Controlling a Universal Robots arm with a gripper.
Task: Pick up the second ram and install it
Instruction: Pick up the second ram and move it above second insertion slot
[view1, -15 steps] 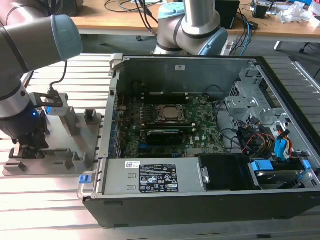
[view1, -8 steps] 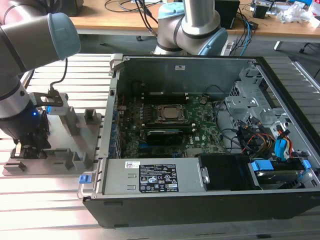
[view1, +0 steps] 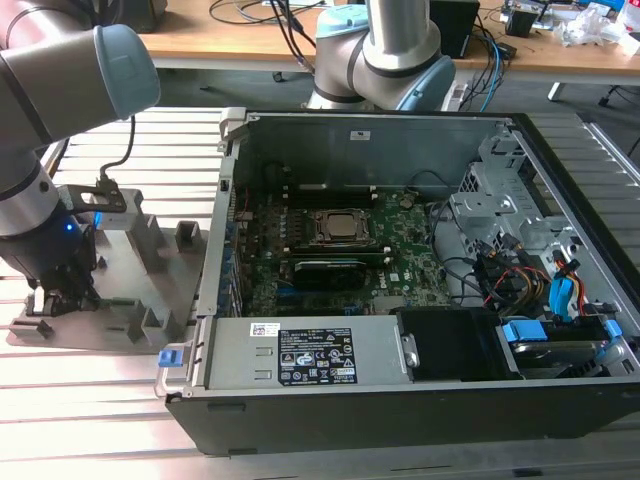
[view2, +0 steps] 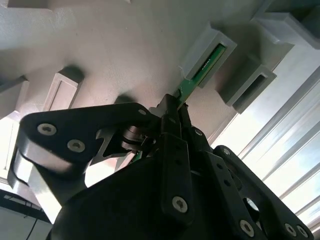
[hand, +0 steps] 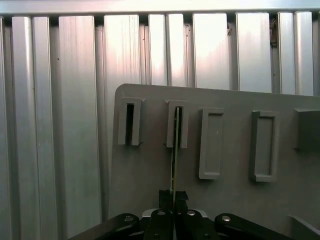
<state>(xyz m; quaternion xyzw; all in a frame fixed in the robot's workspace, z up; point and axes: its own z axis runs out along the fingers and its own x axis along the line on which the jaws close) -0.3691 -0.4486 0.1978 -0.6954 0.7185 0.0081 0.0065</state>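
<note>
The second ram (hand: 174, 155) is a thin green-edged stick standing on edge in a slot of the grey holder plate (hand: 145, 165). One end of the second ram (view2: 196, 77) sits inside a raised grey slot block (view2: 210, 50). My gripper (hand: 174, 199) is shut on the stick's other end, with a dark finger (view2: 170, 125) pressed on each side of it. In the exterior view my gripper (view1: 62, 292) hangs low over the holder plate (view1: 135, 285), to the exterior view's left of the open computer case (view1: 230, 330).
The case lies open with the motherboard and its square CPU socket (view1: 340, 228) showing, and a black oblong card (view1: 325, 270) in front of the socket. Drive cages and cables (view1: 530, 260) fill the case's right side. Other slot blocks (hand: 264, 145) stand on the plate.
</note>
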